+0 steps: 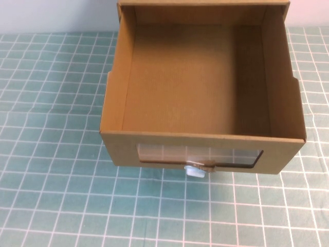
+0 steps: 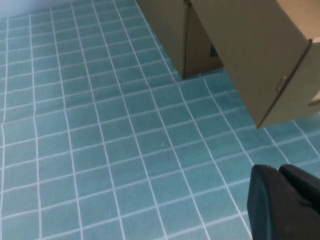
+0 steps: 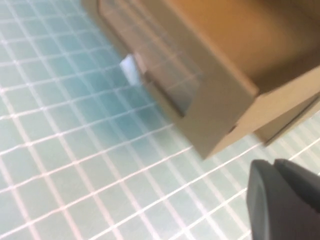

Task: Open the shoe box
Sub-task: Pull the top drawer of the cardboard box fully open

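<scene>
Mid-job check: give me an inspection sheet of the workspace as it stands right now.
Surface: teal mat with a white grid, flat.
Job's things: cardboard shoe box drawer slid out toward the robot, nothing inside; clear window in its front panel; white pull tab at the front's lower edge.
Clutter: nothing seen.
Grippers: left gripper over bare mat off the box's left side; right gripper shut, holding nothing, near the box's front right corner, apart from it. Neither shows in the high view.
Cables: nothing seen.
Surroundings: pale wall behind the mat.
</scene>
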